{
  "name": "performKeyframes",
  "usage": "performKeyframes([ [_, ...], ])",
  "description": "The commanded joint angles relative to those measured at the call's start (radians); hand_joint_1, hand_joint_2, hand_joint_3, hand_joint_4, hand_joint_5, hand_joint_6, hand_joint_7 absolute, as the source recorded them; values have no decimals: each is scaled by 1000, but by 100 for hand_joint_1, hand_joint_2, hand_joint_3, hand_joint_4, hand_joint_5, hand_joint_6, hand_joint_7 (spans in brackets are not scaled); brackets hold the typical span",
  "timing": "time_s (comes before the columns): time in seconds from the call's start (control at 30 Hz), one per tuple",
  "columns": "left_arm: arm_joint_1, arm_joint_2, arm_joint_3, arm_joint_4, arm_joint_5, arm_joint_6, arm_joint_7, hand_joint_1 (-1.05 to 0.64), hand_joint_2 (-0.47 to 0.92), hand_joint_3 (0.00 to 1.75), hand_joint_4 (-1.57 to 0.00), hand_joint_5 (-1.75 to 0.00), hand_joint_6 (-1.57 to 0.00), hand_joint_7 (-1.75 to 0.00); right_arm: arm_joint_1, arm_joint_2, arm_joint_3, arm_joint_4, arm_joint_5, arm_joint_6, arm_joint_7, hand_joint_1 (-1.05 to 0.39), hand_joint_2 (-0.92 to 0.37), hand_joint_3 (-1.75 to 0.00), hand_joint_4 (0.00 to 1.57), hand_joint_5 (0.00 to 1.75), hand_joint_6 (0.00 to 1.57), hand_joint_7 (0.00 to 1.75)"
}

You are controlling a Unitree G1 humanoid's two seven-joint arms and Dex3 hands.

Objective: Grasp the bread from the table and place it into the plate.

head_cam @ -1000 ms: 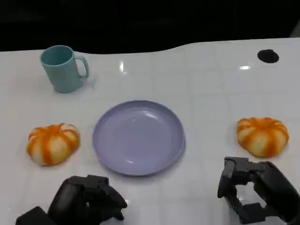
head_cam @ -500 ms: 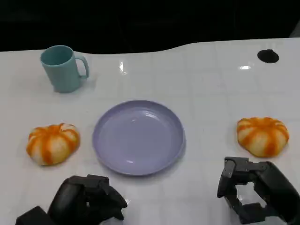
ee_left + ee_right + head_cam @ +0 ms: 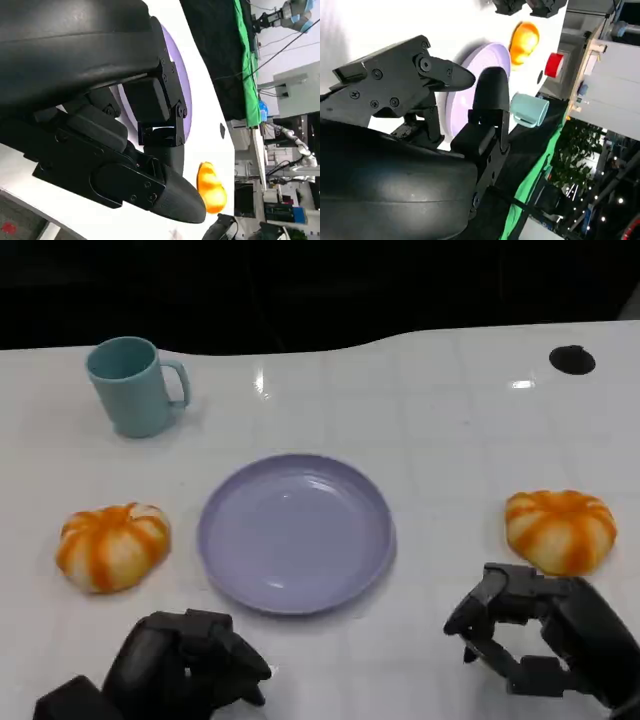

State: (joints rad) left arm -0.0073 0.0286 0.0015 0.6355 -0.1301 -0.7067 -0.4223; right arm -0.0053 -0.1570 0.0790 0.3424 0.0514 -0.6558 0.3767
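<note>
With the plate (image 3: 296,532) taken as the landmark, one bread roll (image 3: 560,530) is seen lying on the table (image 3: 430,410) well to its right, and a second bread roll (image 3: 112,545) just to its left; neither is touched, and nothing has been set on the plate. A teal mug (image 3: 135,386) stands beyond the plate, to the left. Since a second ago, the right hand (image 3: 530,640) has been turned and its fingers spread wider apart; it is held near the plate's right front edge, just in front of the right-hand roll, with nothing in it. The left hand (image 3: 185,665), in front of the plate's left edge, has not moved, and its fingers are curled in on nothing. The opening is judged to be preparation for grasping the right-hand roll; the grasp itself is not yet made.
</note>
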Motion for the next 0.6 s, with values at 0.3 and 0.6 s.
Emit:
performKeyframes([
  [0.3, -4, 18, 12, 10, -4, -4, 0, -105, 91, 0, -118, -103, -129, -71, -45, -73, -40, -60, -182, -30, -126, -32, -78, -34, 33, 77, 49, 30],
  [0.6, -7, 17, 11, 10, -5, 2, 0, -105, 91, 0, -118, -104, -129, -72, -80, -154, -68, -139, -369, 21, -241, -43, -91, -7, 17, 52, 44, 2],
])
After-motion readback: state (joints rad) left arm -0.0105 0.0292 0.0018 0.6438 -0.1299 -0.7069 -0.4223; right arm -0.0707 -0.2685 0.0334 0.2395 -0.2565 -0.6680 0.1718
